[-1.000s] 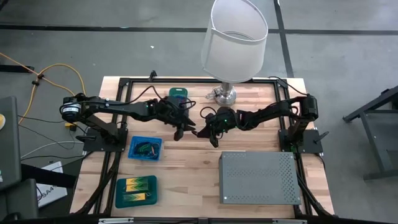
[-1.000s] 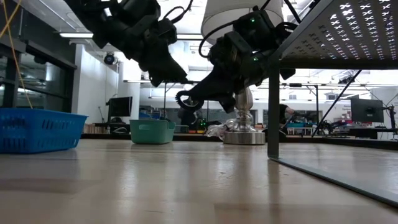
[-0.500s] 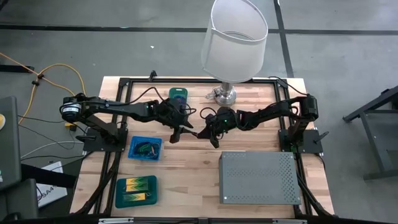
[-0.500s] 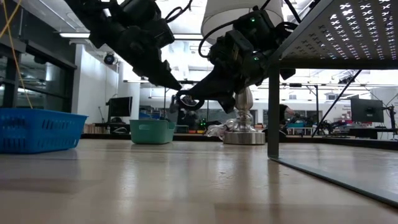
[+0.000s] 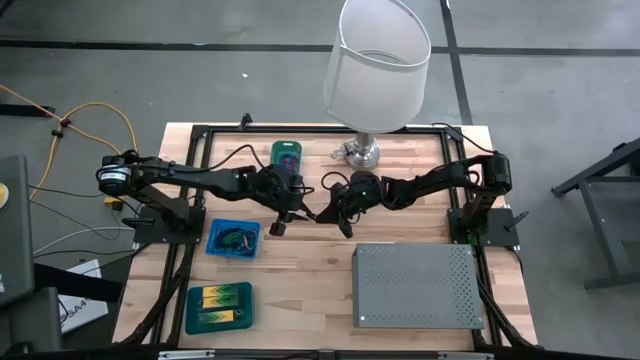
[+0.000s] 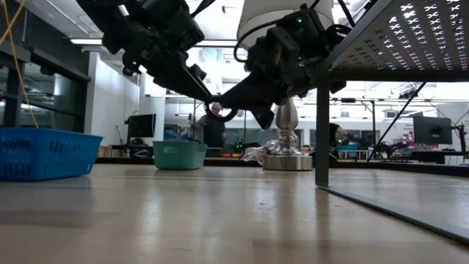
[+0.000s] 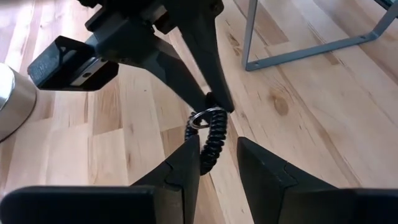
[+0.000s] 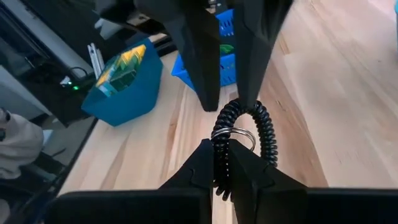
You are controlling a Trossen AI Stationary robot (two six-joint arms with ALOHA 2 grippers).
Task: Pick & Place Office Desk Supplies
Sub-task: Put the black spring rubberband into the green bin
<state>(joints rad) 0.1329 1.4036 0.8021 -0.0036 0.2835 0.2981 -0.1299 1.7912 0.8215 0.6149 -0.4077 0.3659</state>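
While pinched, black coil point(image 8: 239, 134) midair

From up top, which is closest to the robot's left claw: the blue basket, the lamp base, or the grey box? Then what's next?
From the left gripper:
1. Blue basket, just beside it, toward the left arm's side.
2. Lamp base, at the far edge.
3. Grey box, on the right arm's side, near edge.

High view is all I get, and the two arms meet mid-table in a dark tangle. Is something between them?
Observer: Yes. The right end effector is pinched shut on a black coiled cord that carries a metal ring.
Visitor: And the left one?
Observer: The left end effector is open, with a finger on either side of the cord's hanging end.
Visitor: Is the cord resting on the table?
Observer: No. The low view shows it held clear above the table.
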